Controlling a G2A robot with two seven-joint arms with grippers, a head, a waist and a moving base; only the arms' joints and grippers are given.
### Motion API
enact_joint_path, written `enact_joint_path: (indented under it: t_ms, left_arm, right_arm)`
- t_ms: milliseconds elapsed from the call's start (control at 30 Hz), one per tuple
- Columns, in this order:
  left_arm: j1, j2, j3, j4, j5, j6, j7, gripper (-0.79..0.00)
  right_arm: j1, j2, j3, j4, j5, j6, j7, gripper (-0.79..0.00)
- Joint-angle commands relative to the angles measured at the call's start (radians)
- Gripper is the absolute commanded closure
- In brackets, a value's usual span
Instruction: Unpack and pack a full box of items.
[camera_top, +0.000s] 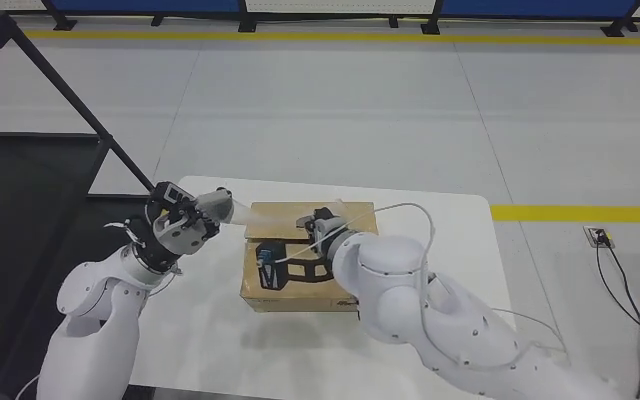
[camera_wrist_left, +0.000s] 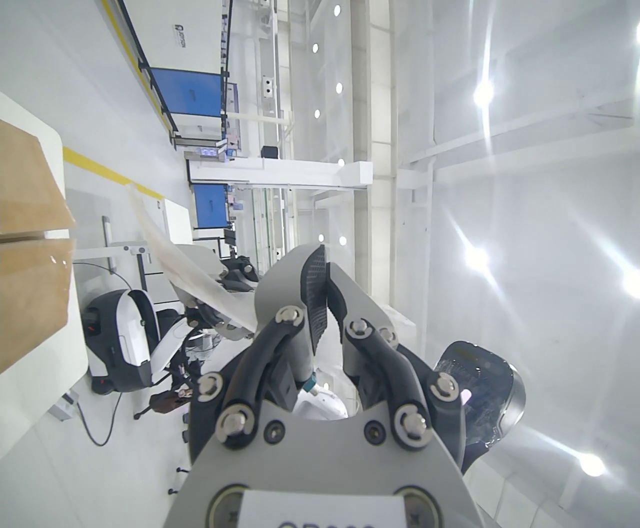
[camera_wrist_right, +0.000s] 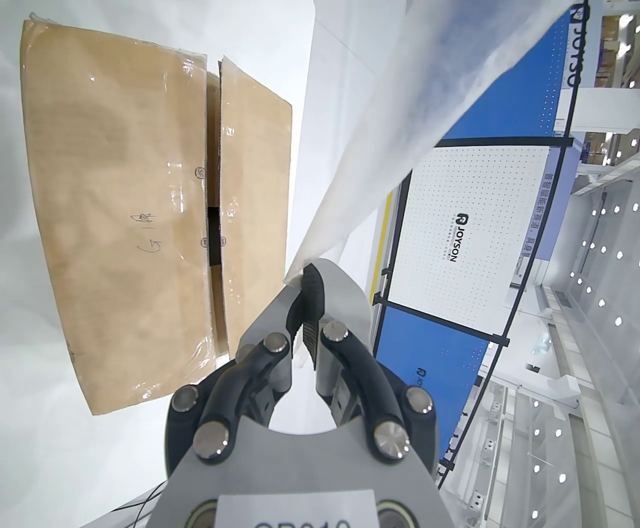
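A brown cardboard box (camera_top: 300, 295) stands in the middle of the white table (camera_top: 200, 330), its top flaps down with a narrow seam between them (camera_wrist_right: 215, 240). My right gripper (camera_wrist_right: 307, 295) is shut on the end of a white translucent strip (camera_wrist_right: 400, 125), which rises away from it. Seen from above, that gripper (camera_top: 305, 220) hovers over the box's far edge, the strip (camera_top: 335, 210) beside it. My left gripper (camera_wrist_left: 322, 285) is shut with nothing seen between its pads, and it sits off the box's far left corner (camera_top: 222, 205). The left wrist view shows the box (camera_wrist_left: 30, 280) and the strip (camera_wrist_left: 165, 250).
Bare table lies on the left and on the right (camera_top: 460, 240) of the box. A black slanted frame pole (camera_top: 70, 100) stands past the table's left side. A yellow floor line (camera_top: 565, 213) runs to the right.
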Motion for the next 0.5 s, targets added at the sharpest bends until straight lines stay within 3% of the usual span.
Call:
enact_joint_path:
  t_ms: [0, 300, 467]
  left_arm:
    - [-0.003, 0.005, -0.004, -0.006, 0.027, 0.015, -0.022, -0.028]
    - [0.006, 0.029, -0.033, -0.027, 0.114, 0.062, -0.119, -0.006]
    - [0.022, 0.036, -0.055, -0.025, 0.124, 0.056, -0.100, -0.006]
  right_arm:
    - [0.005, 0.000, -0.003, 0.005, 0.003, 0.004, 0.004, 0.000]
    - [0.045, -0.004, -0.039, 0.036, 0.054, 0.113, 0.113, 0.000]
    - [0.054, -0.007, -0.033, 0.025, 0.083, 0.156, 0.156, 0.000]
